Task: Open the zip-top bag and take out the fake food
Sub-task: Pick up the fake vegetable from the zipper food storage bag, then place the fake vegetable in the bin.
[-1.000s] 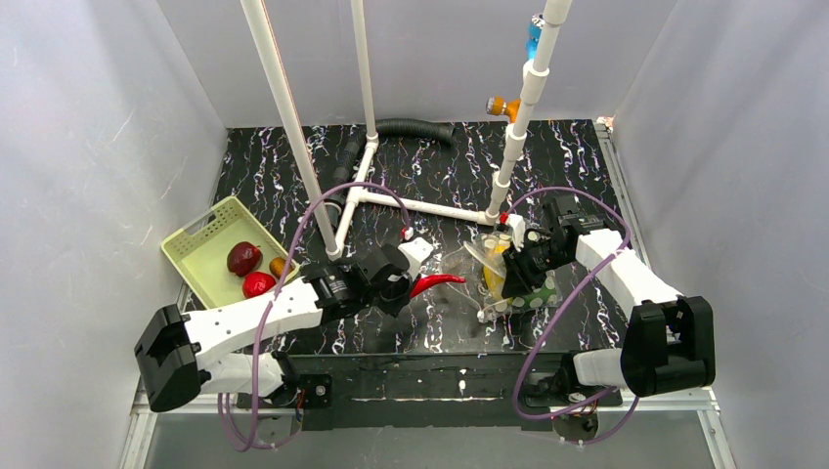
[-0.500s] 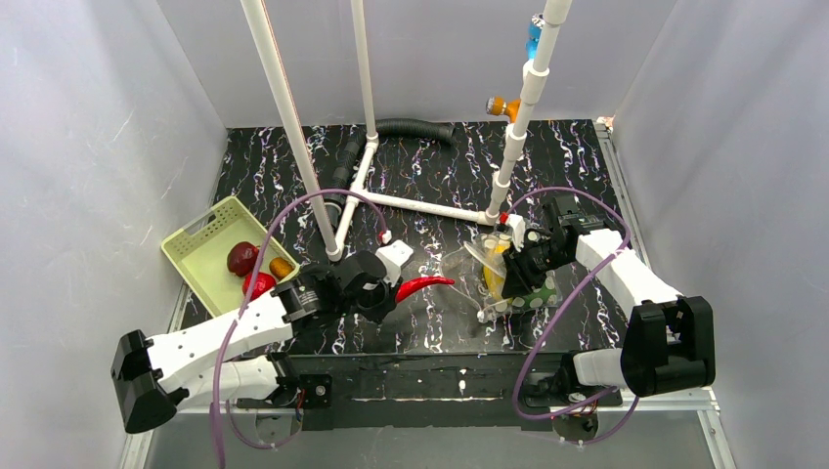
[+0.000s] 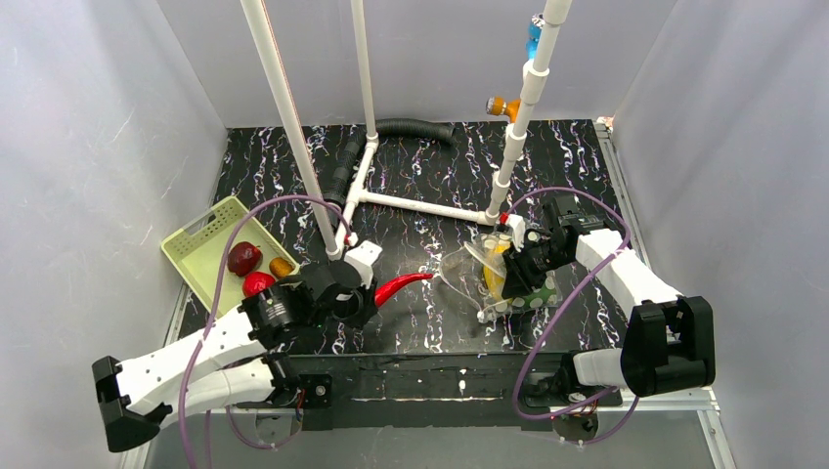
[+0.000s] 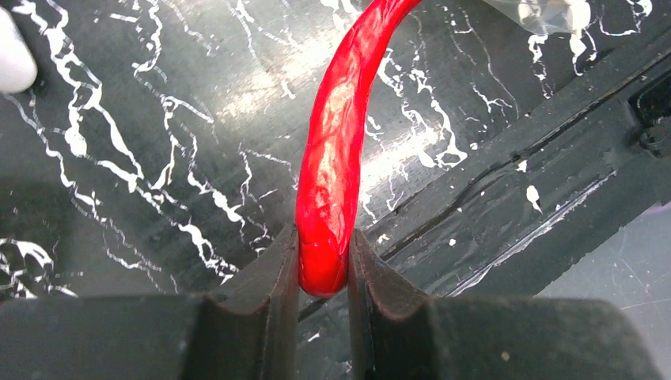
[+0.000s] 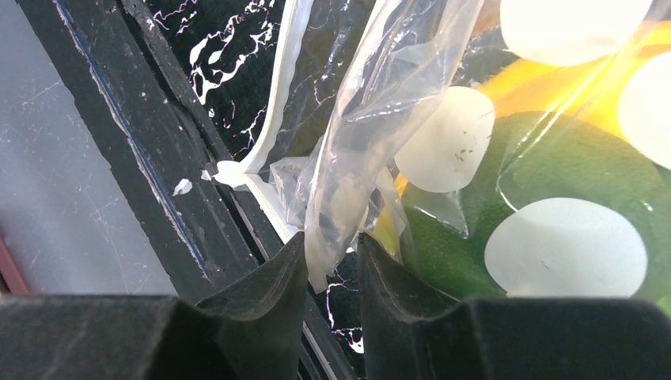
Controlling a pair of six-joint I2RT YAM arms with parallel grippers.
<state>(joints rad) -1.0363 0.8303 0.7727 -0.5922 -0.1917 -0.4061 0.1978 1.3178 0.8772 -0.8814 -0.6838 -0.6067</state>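
Left wrist view shows the left tool [image 4: 324, 265] clamped on the red chili [image 4: 336, 158], likely to carry it off, while the right tool [image 5: 331, 265] pinches the zip-top bag [image 5: 380, 103] steady.

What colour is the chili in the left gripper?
Bright red chili, clearest in the left wrist view.

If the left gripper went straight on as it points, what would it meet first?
Likely the bare table top short of the bag, with the held chili touching first; the left gripper points down and rightward, though depth is unclear.
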